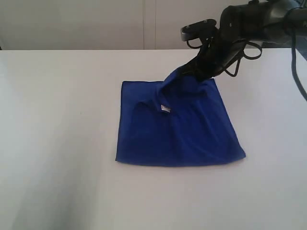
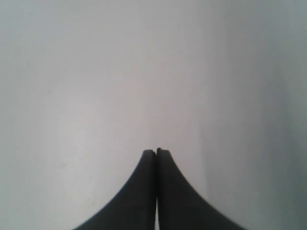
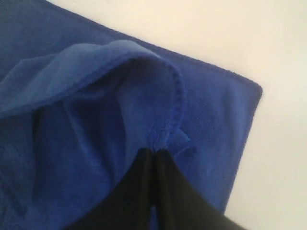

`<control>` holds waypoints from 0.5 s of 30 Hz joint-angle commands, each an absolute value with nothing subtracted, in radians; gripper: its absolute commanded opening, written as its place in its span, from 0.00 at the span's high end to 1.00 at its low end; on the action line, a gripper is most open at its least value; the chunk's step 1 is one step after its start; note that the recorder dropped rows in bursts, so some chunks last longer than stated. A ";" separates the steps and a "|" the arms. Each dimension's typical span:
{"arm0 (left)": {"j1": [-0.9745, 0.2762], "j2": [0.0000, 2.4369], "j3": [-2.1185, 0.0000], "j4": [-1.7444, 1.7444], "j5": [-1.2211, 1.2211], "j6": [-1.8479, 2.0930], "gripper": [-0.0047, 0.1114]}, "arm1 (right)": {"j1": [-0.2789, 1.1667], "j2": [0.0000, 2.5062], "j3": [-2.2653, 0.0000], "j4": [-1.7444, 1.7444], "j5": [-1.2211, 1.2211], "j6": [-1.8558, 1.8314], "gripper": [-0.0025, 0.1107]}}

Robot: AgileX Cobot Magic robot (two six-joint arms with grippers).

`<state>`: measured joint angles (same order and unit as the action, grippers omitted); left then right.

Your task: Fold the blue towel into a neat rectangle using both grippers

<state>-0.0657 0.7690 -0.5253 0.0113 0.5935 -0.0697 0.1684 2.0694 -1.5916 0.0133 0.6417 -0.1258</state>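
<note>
- Blue towel point(image 1: 182, 139): lies on the white surface point(image 1: 57, 143) a little right of centre in the exterior view. It is already doubled into a rough four-sided shape, wider along its near edge than along its far edge.
- Right gripper point(image 3: 154, 154): jaws closed tight on a pinch of the towel's top layer at the far right corner. The right wrist view shows the stitched hem point(image 3: 180, 96) curling up and over, straight into the fingertips.
- Condition of the cloth: the pinched layer stands up off the lower layer as a ridge running from the far right corner toward the middle, where a white label point(image 1: 165, 108) shows. The near edge and the left edge lie flat.
- Left gripper point(image 2: 156, 152): jaws pressed together, holding nothing, with only bare surface beneath. It does not appear in the exterior view, so it is well apart from the towel.
- Governing relation: the rest of the towel spreads from the held corner toward the near and left sides. The right arm is the only one at the cloth.
- Long axis: not clear, as the outline is close to square.
- Judgement: the next move calls for carrying the held corner across toward the near left. The left arm must come in to pin or take an edge. Risk: the layer drags and bunches.
</note>
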 commanded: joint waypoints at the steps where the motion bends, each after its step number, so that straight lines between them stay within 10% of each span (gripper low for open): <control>1: -0.061 0.762 -0.519 0.008 0.600 -0.070 0.96 | 0.158 2.058 -1.595 0.000 0.659 -0.136 0.98; 15: -0.067 0.779 -0.524 -0.166 0.461 -0.013 0.96 | 0.158 2.057 -1.595 -0.008 0.686 -0.136 0.98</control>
